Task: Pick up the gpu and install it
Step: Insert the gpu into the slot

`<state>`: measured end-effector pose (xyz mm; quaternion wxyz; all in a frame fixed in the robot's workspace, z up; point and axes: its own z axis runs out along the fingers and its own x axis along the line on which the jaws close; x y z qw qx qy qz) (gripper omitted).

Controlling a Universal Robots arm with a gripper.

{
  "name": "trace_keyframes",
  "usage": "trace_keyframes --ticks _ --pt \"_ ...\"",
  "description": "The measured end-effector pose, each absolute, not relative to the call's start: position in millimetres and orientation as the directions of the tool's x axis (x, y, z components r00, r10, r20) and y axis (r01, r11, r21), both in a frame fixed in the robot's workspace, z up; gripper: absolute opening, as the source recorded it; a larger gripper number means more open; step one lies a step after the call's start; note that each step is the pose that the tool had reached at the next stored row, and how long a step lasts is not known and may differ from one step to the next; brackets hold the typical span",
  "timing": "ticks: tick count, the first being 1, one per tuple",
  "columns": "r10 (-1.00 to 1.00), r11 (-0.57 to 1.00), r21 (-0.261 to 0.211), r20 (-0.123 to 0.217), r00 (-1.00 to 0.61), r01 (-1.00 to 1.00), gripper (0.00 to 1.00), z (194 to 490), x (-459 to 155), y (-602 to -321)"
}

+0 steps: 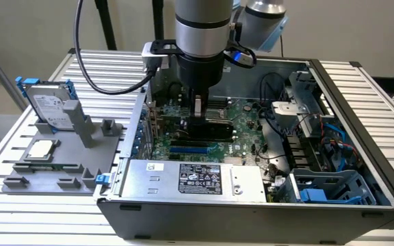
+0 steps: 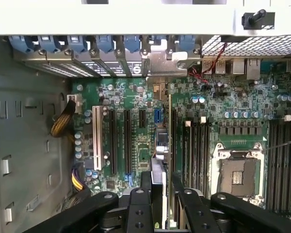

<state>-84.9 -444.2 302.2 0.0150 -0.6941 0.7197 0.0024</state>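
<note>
Entry: gpu (image 2: 170, 131) is in the end effector (image 2: 166, 196), whose fingers are clenched on the card's two flat faces at the end away from the bracket. In the wrist view I see the card edge-on, a thin line standing upright over the motherboard (image 2: 136, 121). It runs in line with the long expansion slots (image 2: 127, 141), between them and the CPU socket (image 2: 238, 172). I cannot tell whether its lower edge is in a slot or just above one.

Handling judgement: the card is light, stiff and thin, but fragile. The board faces carry small parts, and the contact edge should take no side load. A hold across the flat faces, high and clear of the connector edge, looks right. A tilted card would likely bind in the slot.

The card's far end points at the row of blue latches (image 2: 106, 43) along the motherboard's rear edge.

In the exterior view the end effector (image 1: 198, 117) hangs straight down over the motherboard's middle. The hard drive (image 1: 50, 105) rests well apart from the motherboard, outside the case (image 1: 252, 215), on the tabletop (image 1: 361, 87).
</note>
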Motion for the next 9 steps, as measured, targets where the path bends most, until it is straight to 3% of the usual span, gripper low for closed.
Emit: trace_keyframes --ticks 9 --pt "-0.999 0.036 -0.017 -0.025 -0.036 -0.999 0.0 297.8 -85.0 -444.3"
